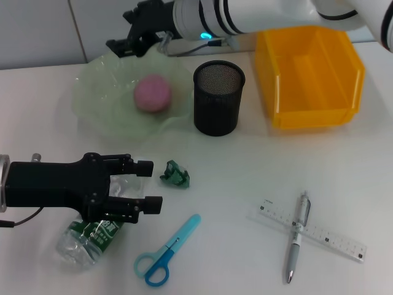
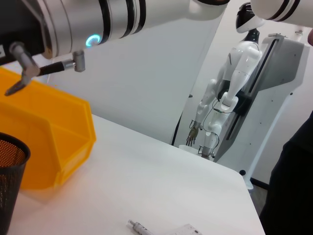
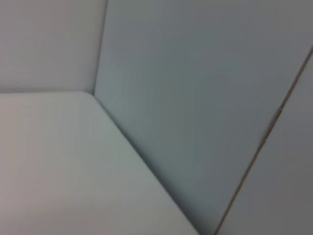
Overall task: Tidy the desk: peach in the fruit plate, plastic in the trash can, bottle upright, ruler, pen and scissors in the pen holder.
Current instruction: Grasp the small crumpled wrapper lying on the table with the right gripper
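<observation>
A pink peach (image 1: 152,93) lies in the pale green fruit plate (image 1: 101,107) at the back left. My right gripper (image 1: 126,45) hovers over the plate's far rim. To the plate's right stands the black mesh pen holder (image 1: 219,98) (image 2: 9,171), then the yellow trash can (image 1: 310,77) (image 2: 49,142). A crumpled green plastic (image 1: 175,174) lies mid-table. The clear bottle (image 1: 86,236) lies on its side at the front left, and my left gripper (image 1: 147,185) is open over its upper end. Blue scissors (image 1: 166,252) lie in front. The pen (image 1: 296,236) lies across the ruler (image 1: 319,233).
The right arm (image 2: 98,24) stretches across the back of the table, above the trash can and the pen holder. A white humanoid robot (image 2: 230,98) stands beyond the table's far corner. The right wrist view shows only the tabletop and the wall.
</observation>
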Tool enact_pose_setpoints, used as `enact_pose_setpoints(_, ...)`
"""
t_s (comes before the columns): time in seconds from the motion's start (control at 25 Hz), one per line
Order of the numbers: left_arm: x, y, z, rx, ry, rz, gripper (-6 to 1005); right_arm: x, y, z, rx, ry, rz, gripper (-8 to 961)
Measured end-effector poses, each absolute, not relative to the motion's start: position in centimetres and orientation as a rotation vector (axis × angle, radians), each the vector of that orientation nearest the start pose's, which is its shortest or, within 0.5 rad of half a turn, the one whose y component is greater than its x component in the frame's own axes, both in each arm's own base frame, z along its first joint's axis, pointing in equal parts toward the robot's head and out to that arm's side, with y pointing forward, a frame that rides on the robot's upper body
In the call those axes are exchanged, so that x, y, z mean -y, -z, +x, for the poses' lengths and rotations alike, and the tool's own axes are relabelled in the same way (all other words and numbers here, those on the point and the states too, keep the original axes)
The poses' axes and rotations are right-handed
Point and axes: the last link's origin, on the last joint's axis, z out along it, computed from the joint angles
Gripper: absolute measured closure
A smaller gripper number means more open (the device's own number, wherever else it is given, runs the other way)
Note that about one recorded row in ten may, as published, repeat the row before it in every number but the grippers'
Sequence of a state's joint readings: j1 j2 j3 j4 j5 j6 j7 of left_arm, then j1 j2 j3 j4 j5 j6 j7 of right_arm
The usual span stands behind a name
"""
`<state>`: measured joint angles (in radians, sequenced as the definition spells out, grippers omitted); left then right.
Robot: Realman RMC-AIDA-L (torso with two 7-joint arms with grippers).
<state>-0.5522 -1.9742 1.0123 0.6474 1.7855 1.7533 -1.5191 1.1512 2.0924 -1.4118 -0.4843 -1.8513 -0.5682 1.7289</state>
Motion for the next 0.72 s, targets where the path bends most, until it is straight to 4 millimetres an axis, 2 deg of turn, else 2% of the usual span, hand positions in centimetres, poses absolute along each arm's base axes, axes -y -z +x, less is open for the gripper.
enact_pose_setpoints(0.16, -31.4, -1.0, -22.9, 0.597, 0.788, -3.052, 207, -47.5, 7.3, 5.1, -0.224, -0.327, -2.534, 305)
enact_pose_setpoints(0.36, -31.5, -1.3, -22.9, 0.591, 0.796, -3.038, 208, -45.2, 4.8, 6.1, -0.284, -0.412, -2.613, 306)
enact_pose_setpoints(0.6, -31.5, -1.3, -23.0, 0.591, 0.806, -3.029, 209, -40.8, -0.4, 9.6, -0.303, -0.515, -2.666, 305)
enact_pose_setpoints(0.72, -31.6, -1.2, -22.8, 0.587, 0.804, -3.033, 209, -38.8, -3.0, 12.1, -0.371, -0.56, -2.705, 305)
